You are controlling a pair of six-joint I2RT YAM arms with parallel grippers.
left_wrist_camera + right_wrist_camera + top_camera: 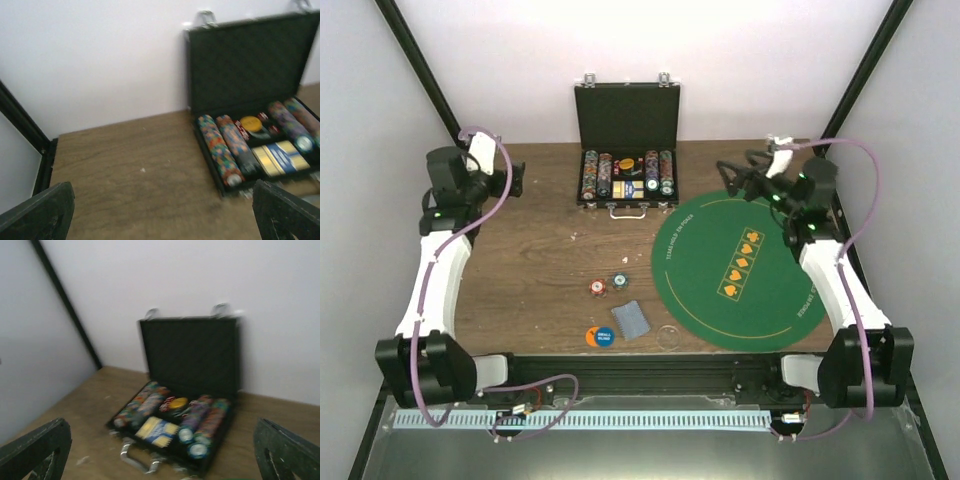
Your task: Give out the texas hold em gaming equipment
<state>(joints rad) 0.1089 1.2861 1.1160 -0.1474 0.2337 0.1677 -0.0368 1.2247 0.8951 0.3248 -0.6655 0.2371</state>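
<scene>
Your left hand (162,202) stands wide open with nothing between its fingers (40,212), raised over the far-left part of the bench (535,250). Your right hand (162,440) is likewise spread wide and empty, up over the far edge of the green mat (745,275). Both wrist views look toward the black case (626,118), open at the far middle of the bench, lid upright. Inside it are rows of chips (596,175), an orange disc (251,123) and a blue-and-yellow pack (280,157). Near the front, on bare wood, a red chip (598,288) and a teal chip (620,280) lie close together. The cards (630,319) lie nearer you, a blue disc (599,337) just to their left, and a clear disc (668,336) just beside the mat's rim.
</scene>
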